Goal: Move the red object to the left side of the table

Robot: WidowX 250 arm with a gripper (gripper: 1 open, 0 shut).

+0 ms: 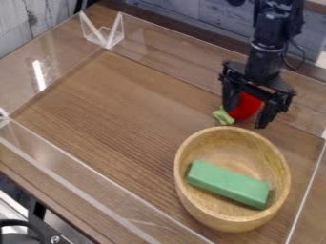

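The red object (pixel 251 102) is a small bright-red toy fruit with a green leafy stub (pixel 223 116), lying on the brown wood-grain table (pixel 114 105) at the right, just behind the bowl. My black gripper (pixel 256 105) hangs straight down over it, open, with one finger on each side of the fruit. The fingers hide part of the red body. Whether the pads touch it cannot be told.
A round light-wood bowl (pixel 204 195) sits at the front right with a green rectangular block (pixel 230 184) inside. Low clear acrylic walls (pixel 51 176) edge the table. A clear stand (pixel 102 31) is at the far left corner.
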